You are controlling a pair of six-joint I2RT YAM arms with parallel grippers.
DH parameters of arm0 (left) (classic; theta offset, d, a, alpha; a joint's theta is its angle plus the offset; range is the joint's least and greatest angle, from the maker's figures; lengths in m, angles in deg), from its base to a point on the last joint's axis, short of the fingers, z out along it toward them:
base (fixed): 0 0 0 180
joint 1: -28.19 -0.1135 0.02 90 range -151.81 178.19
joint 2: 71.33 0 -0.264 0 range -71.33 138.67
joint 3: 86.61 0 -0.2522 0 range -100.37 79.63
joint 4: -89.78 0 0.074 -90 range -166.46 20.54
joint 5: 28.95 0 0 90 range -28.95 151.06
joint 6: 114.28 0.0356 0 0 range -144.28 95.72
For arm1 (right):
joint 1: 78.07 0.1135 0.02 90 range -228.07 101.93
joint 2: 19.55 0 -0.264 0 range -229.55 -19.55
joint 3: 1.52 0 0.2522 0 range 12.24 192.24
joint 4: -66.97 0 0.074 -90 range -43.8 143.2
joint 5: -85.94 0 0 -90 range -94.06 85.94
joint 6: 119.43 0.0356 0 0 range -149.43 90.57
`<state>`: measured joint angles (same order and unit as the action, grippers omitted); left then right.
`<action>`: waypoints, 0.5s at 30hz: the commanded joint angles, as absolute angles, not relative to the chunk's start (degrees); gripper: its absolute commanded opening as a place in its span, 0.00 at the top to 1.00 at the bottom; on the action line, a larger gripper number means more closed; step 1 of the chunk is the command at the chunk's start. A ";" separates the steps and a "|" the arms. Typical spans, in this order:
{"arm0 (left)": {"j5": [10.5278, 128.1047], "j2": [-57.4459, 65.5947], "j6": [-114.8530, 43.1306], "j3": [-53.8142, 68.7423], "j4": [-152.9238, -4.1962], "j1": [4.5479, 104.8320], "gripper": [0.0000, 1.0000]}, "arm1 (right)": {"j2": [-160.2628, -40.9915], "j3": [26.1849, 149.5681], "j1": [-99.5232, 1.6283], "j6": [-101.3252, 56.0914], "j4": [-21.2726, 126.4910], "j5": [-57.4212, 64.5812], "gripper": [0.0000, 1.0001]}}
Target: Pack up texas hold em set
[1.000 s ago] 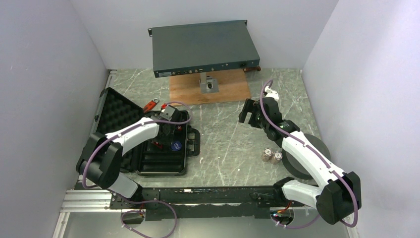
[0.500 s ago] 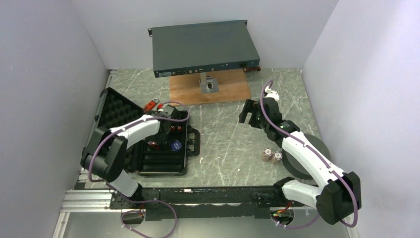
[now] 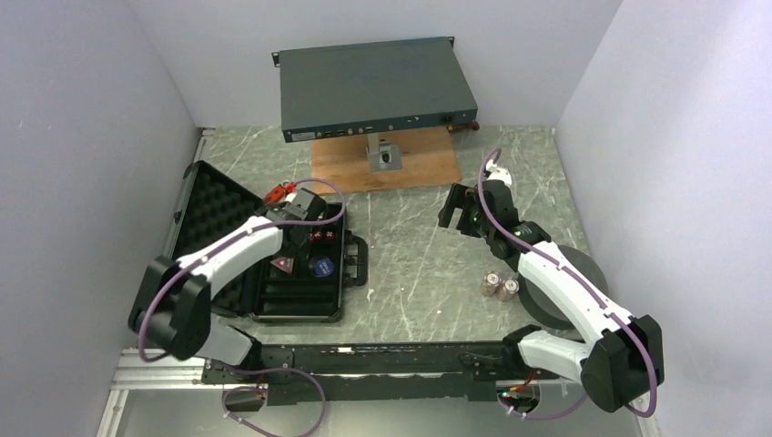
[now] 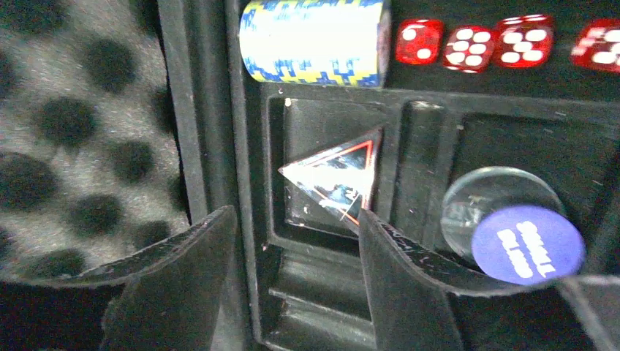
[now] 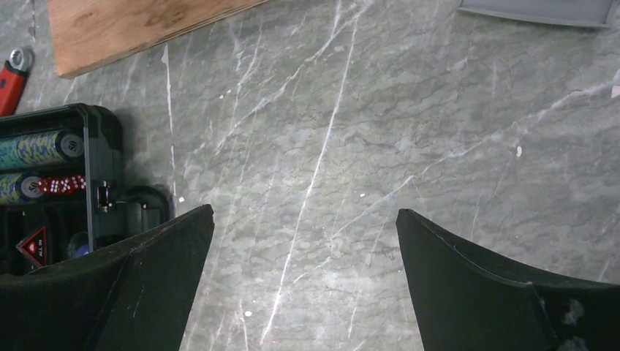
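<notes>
The black case [image 3: 273, 305] lies open at the left, its egg-crate foam lid [image 3: 208, 208] leaning back. In its tray lie a chip stack [image 4: 314, 40], red dice [image 4: 471, 40], the red triangle marker [image 4: 333, 183] and the blue disc [image 4: 528, 243]. My left gripper [image 4: 296, 219] hovers open just short of the triangle marker, nothing between its fingers. From above, the left gripper [image 3: 308, 218] is over the tray's far end. Two small shakers stand on the table at the right. My right gripper [image 5: 305, 219] hangs open over bare marble, right of the case [image 5: 95, 146].
The big grey rack unit [image 3: 373, 86] stands on a post over a wooden board [image 3: 387, 168] at the back. A red-handled tool [image 3: 278, 193] lies behind the case. A dark round disc [image 3: 573, 273] sits under the right arm. Walls close in on both sides.
My left gripper has drawn back toward the case's far end, and the red triangle marker now lies flat and uncovered in the tray. The right arm has stayed put.
</notes>
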<state>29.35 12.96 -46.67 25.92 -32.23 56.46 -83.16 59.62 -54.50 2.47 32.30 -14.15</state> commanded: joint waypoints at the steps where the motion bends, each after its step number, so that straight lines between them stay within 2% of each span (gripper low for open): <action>1: 32.88 4.71 -43.81 23.82 -32.39 58.23 0.30 | -82.72 60.77 -54.78 1.77 33.75 -13.41 0.00; 9: 34.27 -4.56 -38.29 20.12 -29.33 59.91 0.01 | -82.95 62.17 -54.72 1.78 32.13 -12.60 0.00; 15: 34.27 -9.79 -34.86 20.93 -31.19 60.31 0.00 | -83.14 62.62 -54.70 1.60 30.04 -11.53 0.00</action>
